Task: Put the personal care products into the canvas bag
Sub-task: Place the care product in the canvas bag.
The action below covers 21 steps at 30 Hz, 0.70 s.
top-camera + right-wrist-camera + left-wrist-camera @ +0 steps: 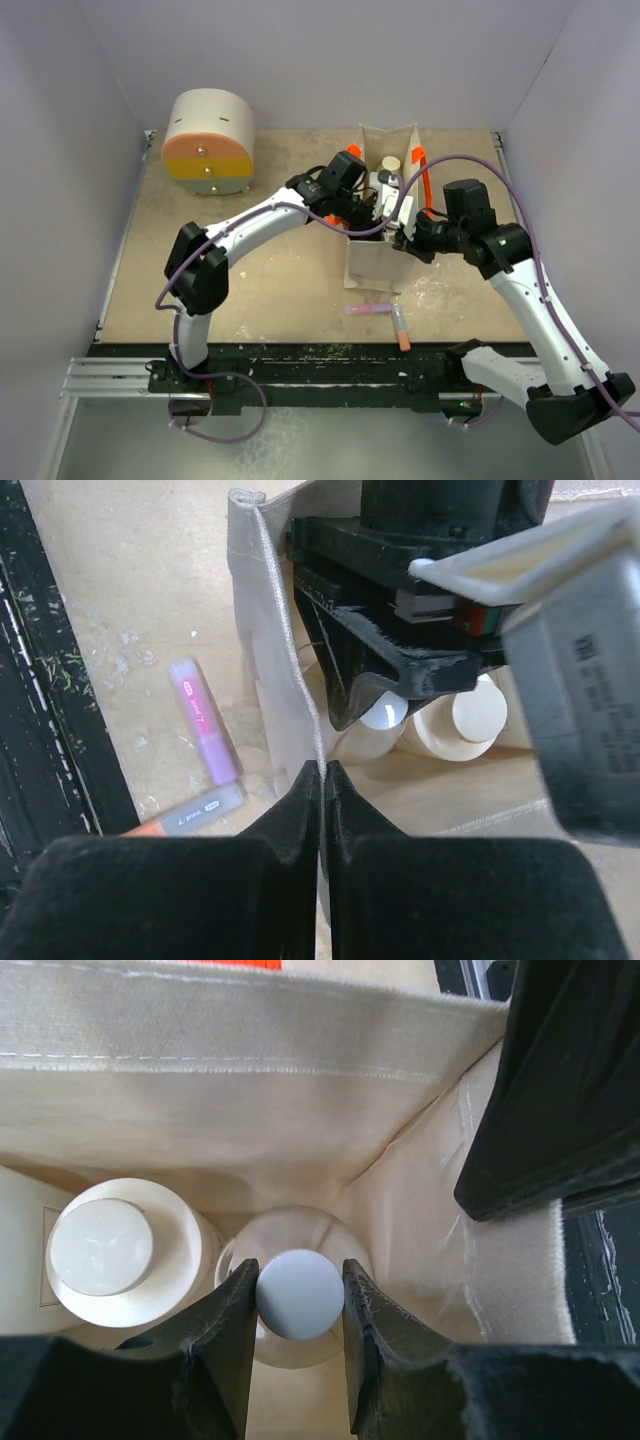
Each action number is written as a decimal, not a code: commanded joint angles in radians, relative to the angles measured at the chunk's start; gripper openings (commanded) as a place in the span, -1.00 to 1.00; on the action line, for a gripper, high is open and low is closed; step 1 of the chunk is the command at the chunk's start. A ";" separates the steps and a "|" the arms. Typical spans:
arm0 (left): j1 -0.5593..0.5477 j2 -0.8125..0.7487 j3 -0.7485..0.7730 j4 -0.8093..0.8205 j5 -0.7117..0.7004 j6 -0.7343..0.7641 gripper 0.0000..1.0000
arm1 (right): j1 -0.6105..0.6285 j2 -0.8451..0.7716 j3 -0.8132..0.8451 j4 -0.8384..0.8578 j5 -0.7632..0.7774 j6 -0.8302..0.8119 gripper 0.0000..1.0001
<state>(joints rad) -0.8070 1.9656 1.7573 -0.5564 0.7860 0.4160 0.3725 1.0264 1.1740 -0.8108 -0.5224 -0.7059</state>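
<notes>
The beige canvas bag (372,262) with orange handles (418,160) stands at mid-table. My left gripper (385,205) reaches down into it. In the left wrist view the gripper (300,1280) is shut on the white cap of the clear-grey bottle (290,1235), upright inside the bag (250,1090). A cream-topped container (100,1248) stands beside it, and a white bottle (15,1260) shows at the left edge. My right gripper (405,238) is shut on the bag's rim (262,630), pinching the seam (322,770). A black-capped bottle shows in the bag.
A purple marker (203,720) and a grey marker with an orange end (190,813) lie on the table in front of the bag (385,312). The round cream, orange and yellow drawer box (208,143) stands at the back left. Grey walls close in the table.
</notes>
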 commanded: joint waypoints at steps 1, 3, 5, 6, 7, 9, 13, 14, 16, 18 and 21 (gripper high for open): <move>-0.029 -0.001 -0.014 -0.009 0.107 0.082 -1.00 | 0.002 -0.026 0.072 0.059 -0.060 0.011 -1.00; -0.029 0.010 -0.014 -0.020 0.106 0.085 -1.00 | 0.001 -0.025 0.078 0.058 -0.065 0.012 -1.00; -0.032 0.016 -0.011 -0.021 0.106 0.085 -1.00 | 0.001 -0.025 0.079 0.059 -0.067 0.017 -1.00; -0.033 0.021 -0.012 -0.022 0.104 0.087 -1.00 | 0.002 -0.023 0.081 0.060 -0.069 0.019 -1.00; -0.034 0.024 -0.014 -0.024 0.104 0.093 -1.00 | 0.002 -0.023 0.081 0.059 -0.070 0.020 -1.00; -0.037 0.032 -0.012 -0.032 0.103 0.104 -1.00 | 0.002 -0.022 0.083 0.058 -0.070 0.023 -1.00; -0.047 0.045 -0.017 -0.064 0.100 0.136 -0.99 | 0.002 -0.019 0.092 0.060 -0.070 0.028 -1.00; -0.049 0.048 -0.020 -0.069 0.098 0.142 -0.97 | 0.001 -0.017 0.094 0.059 -0.072 0.031 -1.00; -0.052 0.053 -0.024 -0.081 0.097 0.150 -0.92 | 0.001 -0.014 0.097 0.058 -0.073 0.032 -1.00; -0.053 0.054 -0.023 -0.092 0.099 0.150 -0.87 | 0.001 -0.011 0.094 0.058 -0.072 0.032 -1.00; -0.054 0.047 -0.022 -0.103 0.101 0.150 -0.69 | 0.001 -0.013 0.071 0.050 -0.063 0.027 -1.00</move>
<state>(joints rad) -0.8280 2.0159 1.7416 -0.5716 0.7998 0.5549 0.3721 1.0306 1.1847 -0.8188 -0.5411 -0.6987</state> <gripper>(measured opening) 0.380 0.008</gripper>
